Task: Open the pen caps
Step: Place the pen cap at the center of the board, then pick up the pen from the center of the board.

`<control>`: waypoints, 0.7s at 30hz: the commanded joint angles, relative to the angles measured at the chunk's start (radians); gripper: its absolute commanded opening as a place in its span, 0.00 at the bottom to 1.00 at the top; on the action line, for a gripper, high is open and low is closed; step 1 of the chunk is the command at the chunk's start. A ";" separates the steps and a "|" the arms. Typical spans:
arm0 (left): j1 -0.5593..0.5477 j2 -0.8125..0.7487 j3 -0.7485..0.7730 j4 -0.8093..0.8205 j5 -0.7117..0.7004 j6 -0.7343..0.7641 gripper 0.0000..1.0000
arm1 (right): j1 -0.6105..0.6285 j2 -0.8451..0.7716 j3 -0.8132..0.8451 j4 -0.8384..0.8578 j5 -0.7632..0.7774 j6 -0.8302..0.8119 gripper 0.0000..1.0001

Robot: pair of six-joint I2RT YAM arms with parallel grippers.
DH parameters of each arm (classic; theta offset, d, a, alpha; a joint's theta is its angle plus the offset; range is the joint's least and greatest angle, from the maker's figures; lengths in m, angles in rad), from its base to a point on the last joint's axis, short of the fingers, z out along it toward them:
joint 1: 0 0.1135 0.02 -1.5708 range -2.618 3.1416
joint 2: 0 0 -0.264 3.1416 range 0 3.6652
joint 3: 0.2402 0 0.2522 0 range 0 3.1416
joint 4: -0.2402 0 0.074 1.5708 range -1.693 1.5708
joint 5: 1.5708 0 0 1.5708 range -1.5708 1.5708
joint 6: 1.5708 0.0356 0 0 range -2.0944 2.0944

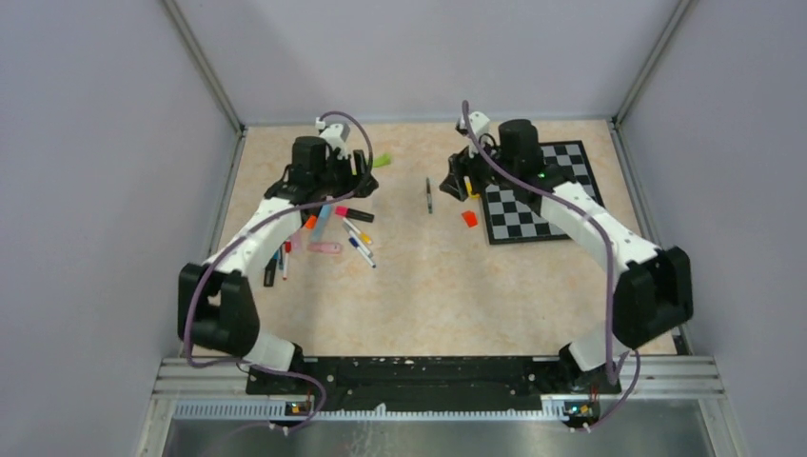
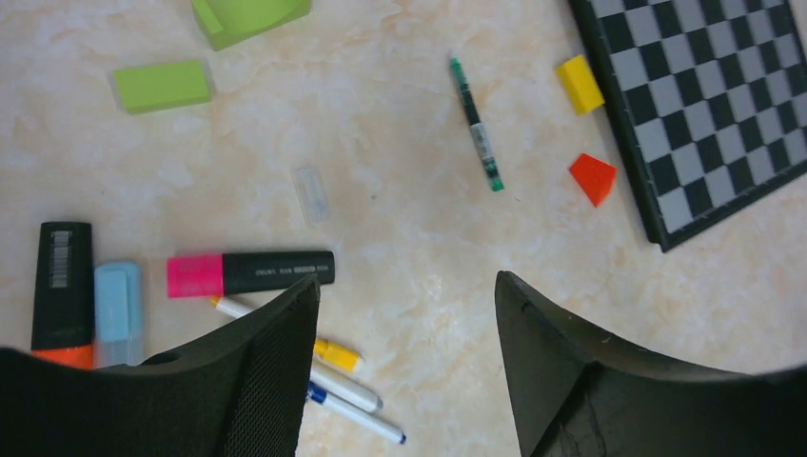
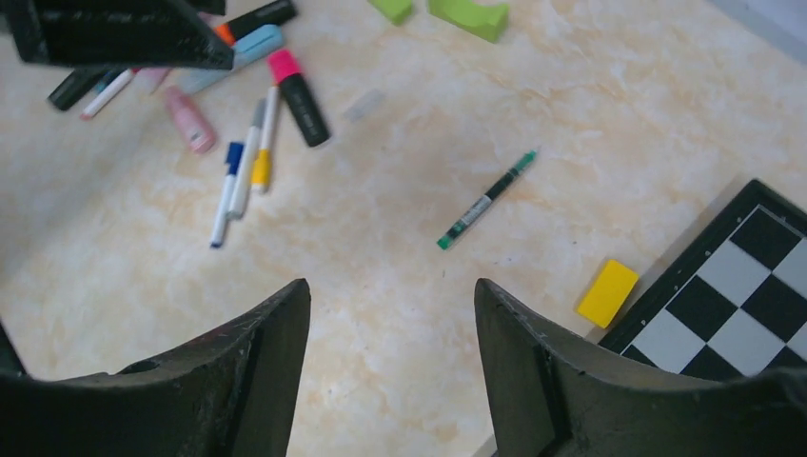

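Both arms reach out from the near edge of the tabletop (image 1: 428, 305) with nothing in their grasp. The left pincer (image 2: 407, 286) is released, its jaws standing apart over bare surface, and the right pincer (image 3: 390, 286) hangs just as slack and empty.

Closest to the left pincer is the cluster of pens. A few thin pens (image 2: 347, 388) with yellow and blue caps run under its left finger, and the pink-capped highlighter (image 2: 249, 273) lies just beyond that fingertip. The highlighter's long axis runs crosswise to the jaws, with the pink cap toward the robot's left and the black barrel pointing toward the middle. An orange-ended black marker (image 2: 62, 286) and a pale blue one (image 2: 118, 305) lie further left.

Past these, a clear cap (image 2: 310, 193) rests alone. The green pen (image 2: 476, 124) lies by itself between the two arms, well apart from the cluster, its axis running roughly near to far. It sits ahead and to the right of the left pincer. Seen from above, the right pincer looks the nearer of the two to it. Whether it carries a cap cannot be told.

The capped pens are judged to favour the left arm, which would have to turn to lie across a barrel. An orange block (image 2: 593, 178) and a yellow block (image 2: 580, 84) sit beside the chessboard (image 2: 704, 95), and green pieces (image 2: 162, 86) lie farthest out.
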 commanded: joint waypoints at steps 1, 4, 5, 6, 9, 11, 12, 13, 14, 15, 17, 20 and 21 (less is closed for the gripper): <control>0.003 -0.238 -0.163 0.104 0.027 0.035 0.76 | -0.023 -0.192 -0.135 -0.045 -0.224 -0.267 0.63; 0.005 -0.435 -0.316 0.140 0.003 -0.013 0.97 | -0.112 -0.312 -0.248 -0.032 -0.408 -0.267 0.63; 0.006 -0.494 -0.368 0.163 0.016 -0.042 0.99 | -0.151 -0.352 -0.303 0.007 -0.464 -0.234 0.62; 0.006 -0.545 -0.427 0.194 0.057 -0.076 0.99 | -0.186 -0.393 -0.360 0.062 -0.505 -0.183 0.62; 0.006 -0.687 -0.593 0.303 0.163 -0.213 0.99 | -0.279 -0.499 -0.542 0.214 -0.594 -0.082 0.60; 0.006 -0.758 -0.699 0.371 0.182 -0.315 0.99 | -0.313 -0.545 -0.618 0.282 -0.620 -0.054 0.60; 0.006 -0.786 -0.742 0.394 0.177 -0.364 0.99 | -0.327 -0.561 -0.637 0.293 -0.620 -0.050 0.60; 0.006 -0.809 -0.795 0.411 0.167 -0.403 0.99 | -0.339 -0.571 -0.644 0.295 -0.612 -0.050 0.60; 0.006 -0.827 -0.830 0.423 0.151 -0.436 0.99 | -0.349 -0.579 -0.648 0.301 -0.606 -0.049 0.60; 0.006 -0.838 -0.856 0.442 0.134 -0.461 0.99 | -0.360 -0.582 -0.654 0.312 -0.605 -0.041 0.60; 0.006 -0.846 -0.881 0.420 0.078 -0.496 0.99 | -0.375 -0.589 -0.673 0.335 -0.597 -0.031 0.60; 0.006 -0.810 -0.834 0.292 -0.029 -0.516 0.97 | -0.383 -0.594 -0.689 0.341 -0.580 -0.037 0.60; 0.006 -0.791 -0.804 0.229 -0.060 -0.513 0.96 | -0.385 -0.595 -0.691 0.343 -0.577 -0.037 0.60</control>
